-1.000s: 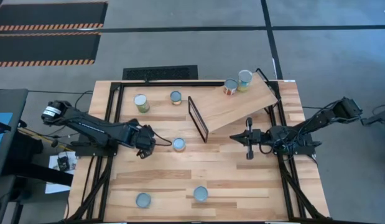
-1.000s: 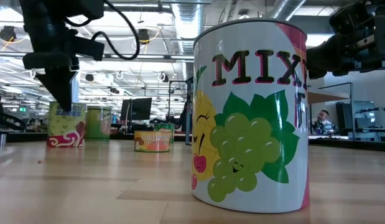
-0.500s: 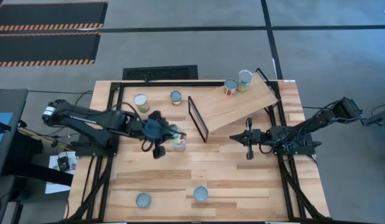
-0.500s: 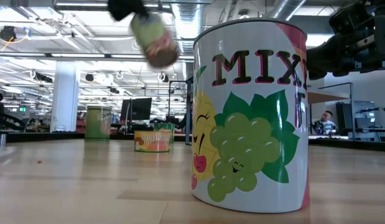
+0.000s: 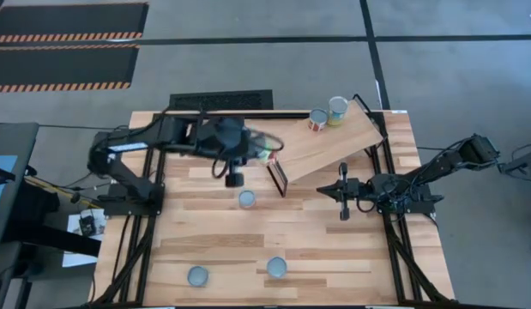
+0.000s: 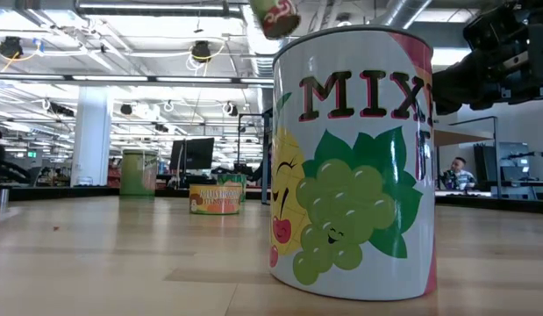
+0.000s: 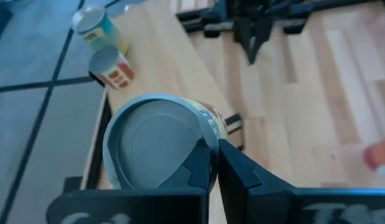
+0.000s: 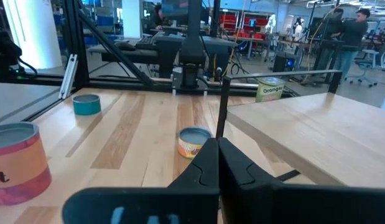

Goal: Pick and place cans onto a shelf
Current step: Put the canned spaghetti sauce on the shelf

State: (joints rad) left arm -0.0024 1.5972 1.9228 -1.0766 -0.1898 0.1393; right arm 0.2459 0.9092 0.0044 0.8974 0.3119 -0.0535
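I am carrying a can [image 7: 156,149] in my left end effector [image 5: 248,148], its fingers clamped on the tin, which is lying tilted in the grip so that its grey top [image 7: 161,142] faces my wrist camera. I am holding it in the air just beside the shelf's black frame [image 5: 276,174], at the low end of the shelf [image 5: 325,146].

Two cans are already standing on the far end of the board: a red-white one [image 5: 318,119] and a yellow-green one [image 5: 337,110]. So I am judging the job as roughly a third done once this one lands.

Several are waiting on the desk [image 5: 334,249]: one [image 5: 246,199] near the frame, two [image 5: 197,276] [image 5: 276,268] near the front edge. The right wrist view is also showing an orange-labelled can [image 8: 270,88] beyond the shelf; others may be hidden under my arm.

My right end effector [image 5: 343,190] is resting near the shelf's near edge, fingers pressed together and holding nothing.
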